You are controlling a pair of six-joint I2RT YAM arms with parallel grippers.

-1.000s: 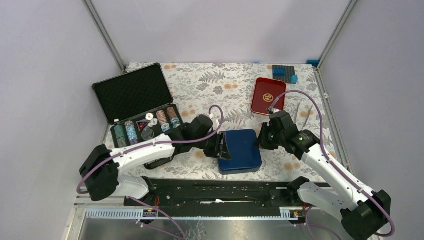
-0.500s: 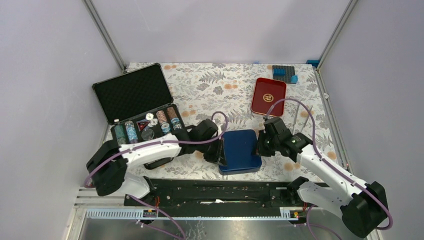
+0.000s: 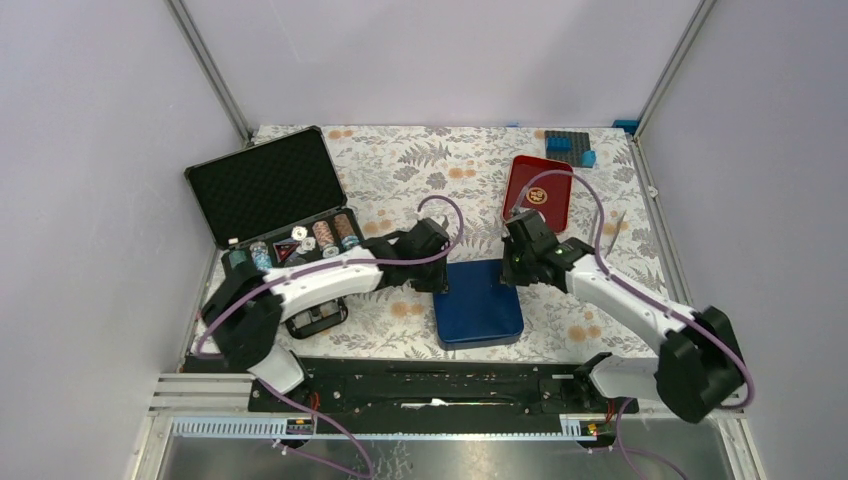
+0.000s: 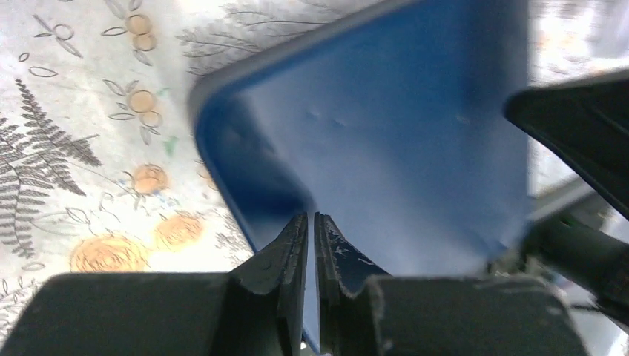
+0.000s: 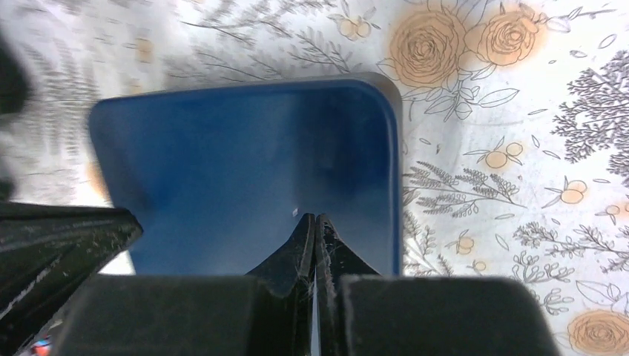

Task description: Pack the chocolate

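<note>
Moving shut grippers over opposite sides of the blue box point(image 3: 480, 305) on the table point(image 3: 400, 170), seemingly to press its lid shut: left end effector point(image 4: 311, 221) is shut over its rim; right end effector point(image 5: 314, 220) is pressed together, hold unclear; chocolate unseen, presumably inside.

Lab enclosure: aluminium frame point(image 3: 207, 70), white walls point(image 3: 440, 60)

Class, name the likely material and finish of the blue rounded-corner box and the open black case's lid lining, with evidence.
Blue rounded-corner box: probably thin metal or plastic, smooth satin; soft sheen and tiny dimples in the left wrist view.
Open black case's lid lining: likely foam, matt; dotted bumpy texture.
</note>
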